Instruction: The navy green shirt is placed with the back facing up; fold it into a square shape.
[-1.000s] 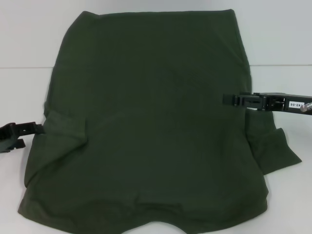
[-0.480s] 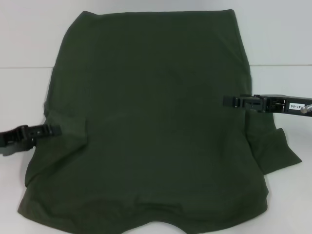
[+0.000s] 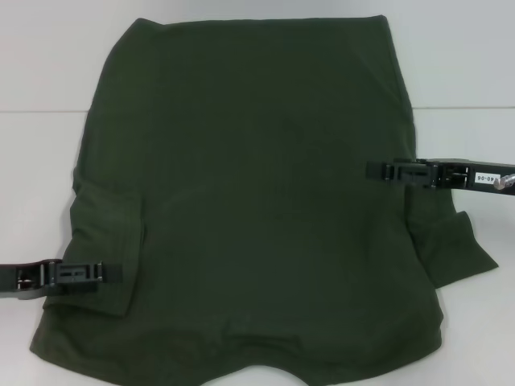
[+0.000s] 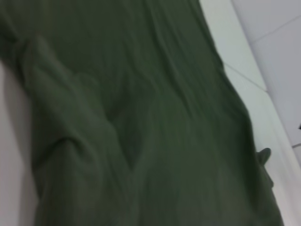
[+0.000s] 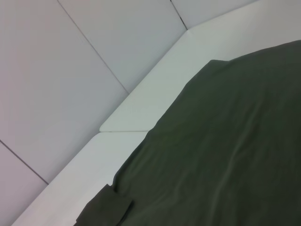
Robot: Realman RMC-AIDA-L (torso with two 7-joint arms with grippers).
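Note:
The navy green shirt (image 3: 265, 201) lies flat on the white table, plain back up, and fills most of the head view. Its left sleeve (image 3: 109, 249) is folded in over the body. My left gripper (image 3: 119, 272) is at that sleeve's near edge, open. My right gripper (image 3: 370, 170) reaches in level over the shirt's right edge, above the spread-out right sleeve (image 3: 451, 245). The left wrist view shows mostly creased shirt fabric (image 4: 141, 117). The right wrist view shows the shirt (image 5: 225, 155) and a sleeve tip (image 5: 106, 207).
White table (image 3: 40, 161) shows on both sides of the shirt and beyond its far hem. A seam line crosses the table surface (image 3: 459, 108). Pale wall panels (image 5: 70, 70) rise behind the table edge.
My left gripper has moved in over the shirt and then toward the near edge, drawing the left sleeve over the body. The right gripper has barely moved.

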